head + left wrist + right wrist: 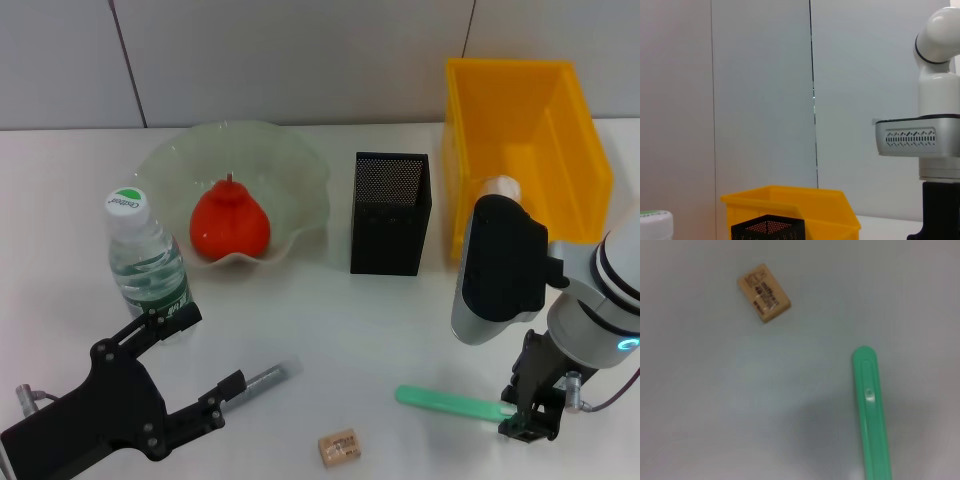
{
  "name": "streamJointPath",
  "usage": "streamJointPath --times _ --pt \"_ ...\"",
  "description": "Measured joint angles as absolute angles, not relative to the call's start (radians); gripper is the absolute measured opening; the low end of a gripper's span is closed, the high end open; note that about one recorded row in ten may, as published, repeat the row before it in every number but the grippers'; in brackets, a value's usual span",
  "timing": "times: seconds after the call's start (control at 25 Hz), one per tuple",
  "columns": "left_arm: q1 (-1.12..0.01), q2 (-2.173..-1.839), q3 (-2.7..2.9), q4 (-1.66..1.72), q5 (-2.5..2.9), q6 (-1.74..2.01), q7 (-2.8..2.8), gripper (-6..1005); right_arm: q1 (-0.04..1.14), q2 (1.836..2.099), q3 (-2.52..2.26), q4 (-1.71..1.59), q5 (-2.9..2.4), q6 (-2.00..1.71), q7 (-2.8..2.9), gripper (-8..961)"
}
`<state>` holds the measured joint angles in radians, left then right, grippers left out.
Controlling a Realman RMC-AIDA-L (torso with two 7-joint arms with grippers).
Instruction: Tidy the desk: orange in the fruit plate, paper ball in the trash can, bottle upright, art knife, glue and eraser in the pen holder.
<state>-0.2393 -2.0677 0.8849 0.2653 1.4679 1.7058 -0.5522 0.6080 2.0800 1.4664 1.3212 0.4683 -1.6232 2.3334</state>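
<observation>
Head view, art knife: we see the green art knife [452, 403] lying flat on the near right of the white table [330, 350], its right end at the right gripper [527, 423]
Right gripper: low at the table over that end of the knife; we cannot tell whether its jaws are apart or closed on it
Eraser: the tan eraser [339, 447] lies near the front edge, left of the knife and apart from it; the right wrist view shows the eraser [764, 293] and the knife [872, 415] apart on the bare surface
Glue: a grey stick [268, 377] lies flat near centre-left, just beside the left gripper
Left gripper: the left gripper [190, 365] sits near left, jaws wide apart, holding nothing
Bottle: the water bottle [146, 262] stands upright at left, white cap up, close to the upper finger
Orange: the orange rests in the fruit plate [290, 160], far left
Pen holder: the black mesh pen holder [390, 213] stands at far centre
Trash can: we see the yellow bin [530, 140] at far right, beside the holder
</observation>
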Motion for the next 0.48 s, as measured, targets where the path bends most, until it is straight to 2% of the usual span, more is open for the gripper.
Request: streamJointPath --times 0.16,0.48 --pt "-0.240 -2.068 0.885 0.265 1.468 1.706 -0.552 826 0.610 2.080 1.466 1.308 0.468 -1.622 2.333 300" --pt "-0.250 -2.068 0.885 0.263 1.476 1.702 -0.552 826 0.610 2.080 1.466 1.299 0.468 -1.612 2.333 304"
